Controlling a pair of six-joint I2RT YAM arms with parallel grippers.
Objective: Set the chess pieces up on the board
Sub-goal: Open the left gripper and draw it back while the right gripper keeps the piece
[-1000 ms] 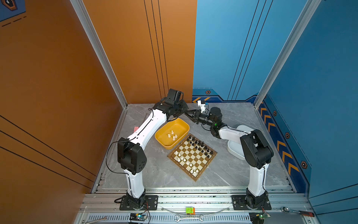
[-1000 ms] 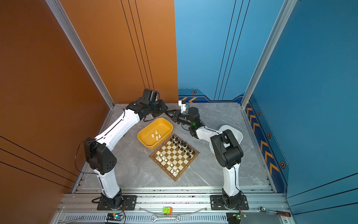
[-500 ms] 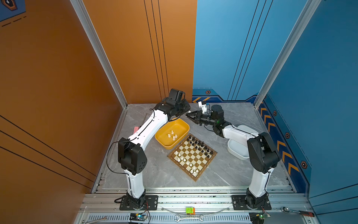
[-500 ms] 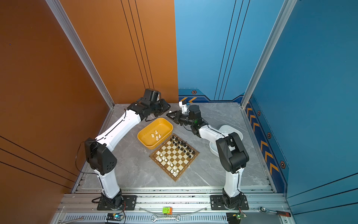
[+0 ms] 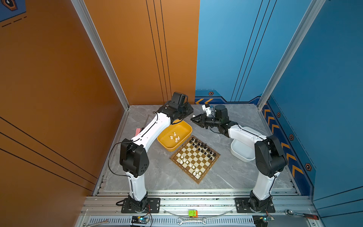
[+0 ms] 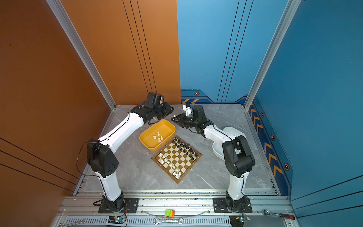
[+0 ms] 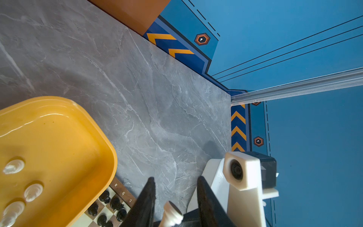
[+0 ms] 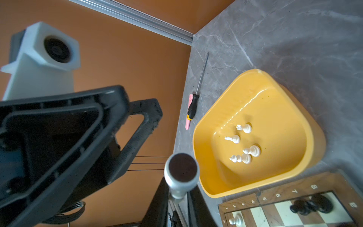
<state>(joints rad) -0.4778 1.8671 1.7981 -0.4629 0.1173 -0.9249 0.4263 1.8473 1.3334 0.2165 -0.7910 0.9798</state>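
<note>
Chess pieces (image 5: pixel 202 147) partly set; one white piece (image 8: pixel 180 173) held up between the arms.
Right gripper (image 5: pixel 193 119) was clamped on it, its dark base showing low centre in the right wrist view. Left gripper (image 7: pixel 175 178) stood close by with jaws apart, probably a handover to re-grip the piece upright. To the right, four more lay in the yellow tray (image 8: pixel 275 118); the board (image 5: pixel 196 159) sat lower right.

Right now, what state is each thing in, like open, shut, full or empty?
Left black fingers: open, holding nothing.
Right black fingers: shut on a small white plastic chess piece.
Yellow plastic tray: holds four white pieces.
Wooden checked chessboard: black side looks full, white side has gaps.
White plastic tray: mostly hidden.
</note>
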